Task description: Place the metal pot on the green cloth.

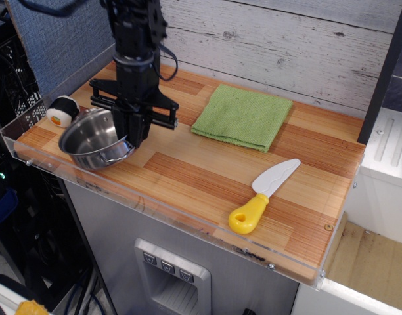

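The metal pot (pixel 89 139) is a shiny shallow steel bowl at the front left of the wooden table, tilted with its left side lower and its right rim raised. My black gripper (pixel 132 136) comes down from above and is shut on the pot's right rim. One wire loop handle shows at the pot's front right. The green cloth (pixel 242 116) lies flat and bare at the back middle of the table, a hand's width to the right of my gripper.
A small sushi toy (pixel 62 110) lies at the left edge behind the pot. A toy knife (pixel 262 195) with a yellow handle lies at the front right. A clear plastic lip runs along the table's (pixel 188 177) front and left edges. A plank wall stands behind.
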{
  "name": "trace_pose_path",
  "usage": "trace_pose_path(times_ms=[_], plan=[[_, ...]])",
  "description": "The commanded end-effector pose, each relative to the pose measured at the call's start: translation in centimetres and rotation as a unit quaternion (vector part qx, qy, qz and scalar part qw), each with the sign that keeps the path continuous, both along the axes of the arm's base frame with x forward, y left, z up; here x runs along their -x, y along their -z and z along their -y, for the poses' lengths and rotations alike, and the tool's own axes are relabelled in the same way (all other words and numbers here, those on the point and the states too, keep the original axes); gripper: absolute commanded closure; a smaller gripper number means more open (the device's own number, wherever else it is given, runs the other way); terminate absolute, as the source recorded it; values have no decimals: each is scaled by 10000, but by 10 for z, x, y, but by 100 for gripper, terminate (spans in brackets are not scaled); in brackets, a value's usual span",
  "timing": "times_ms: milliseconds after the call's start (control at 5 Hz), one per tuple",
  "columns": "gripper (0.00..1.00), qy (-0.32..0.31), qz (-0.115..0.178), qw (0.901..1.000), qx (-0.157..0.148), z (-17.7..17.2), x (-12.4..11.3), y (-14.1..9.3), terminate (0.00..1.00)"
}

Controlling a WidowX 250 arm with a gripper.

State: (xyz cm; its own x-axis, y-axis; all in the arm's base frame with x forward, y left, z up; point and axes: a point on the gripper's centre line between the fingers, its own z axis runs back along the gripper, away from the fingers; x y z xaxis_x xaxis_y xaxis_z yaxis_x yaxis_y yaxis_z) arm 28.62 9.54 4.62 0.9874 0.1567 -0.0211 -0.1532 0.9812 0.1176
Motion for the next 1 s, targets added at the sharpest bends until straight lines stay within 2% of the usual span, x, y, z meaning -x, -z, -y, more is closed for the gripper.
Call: trace_pose_path(times_ms=[0,200,400,600,800], plan=[[100,-155,503,9984,-219,-6,15,-48,0],[100,79,645,9969,-448,18,0,-68,0],[100,247,872,9945,-534,50,-28,-78,0],[100,384,890,9936,-584,77,-63,-81,0],[100,471,764,9946,-529,92,-96,-65,0]])
